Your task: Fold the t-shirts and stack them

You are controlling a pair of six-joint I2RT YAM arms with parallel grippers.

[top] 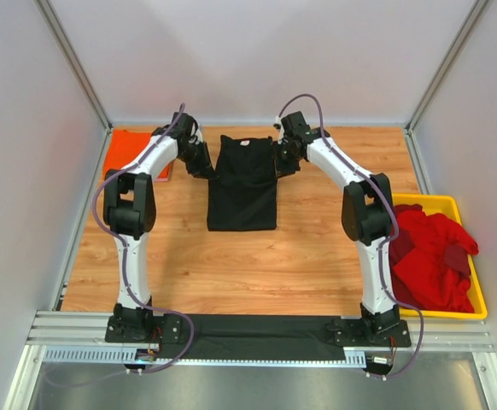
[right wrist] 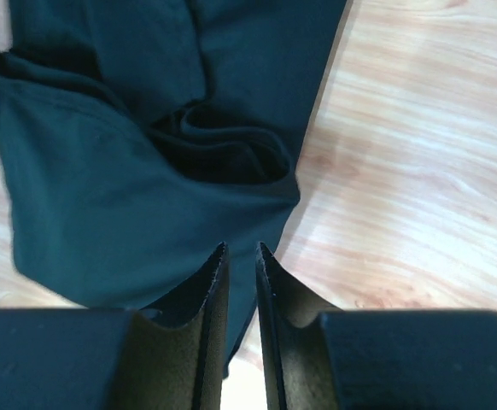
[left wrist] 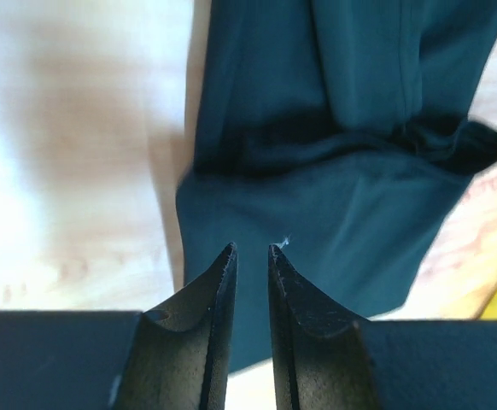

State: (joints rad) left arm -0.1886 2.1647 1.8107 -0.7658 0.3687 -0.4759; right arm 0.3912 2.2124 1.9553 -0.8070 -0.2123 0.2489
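Note:
A black t-shirt (top: pixel 242 188) lies on the wooden table, folded into a long narrow strip with its collar at the far end. My left gripper (top: pixel 204 162) hovers at the strip's far left edge, its jaws a narrow gap apart with nothing between them. My right gripper (top: pixel 281 161) stands the same way at the far right edge. In the left wrist view the black cloth (left wrist: pixel 334 102) lies just past the gripper (left wrist: pixel 252 249). In the right wrist view the folded sleeve (right wrist: pixel 103 188) lies ahead of the gripper (right wrist: pixel 240 248). A folded orange t-shirt (top: pixel 127 149) lies at the back left. Crumpled red t-shirts (top: pixel 428 256) fill the tray.
A yellow plastic tray (top: pixel 441 201) stands at the table's right edge. Grey walls close the table in at the back and sides. A dark cloth strip (top: pixel 257 329) runs along the near edge between the arm bases.

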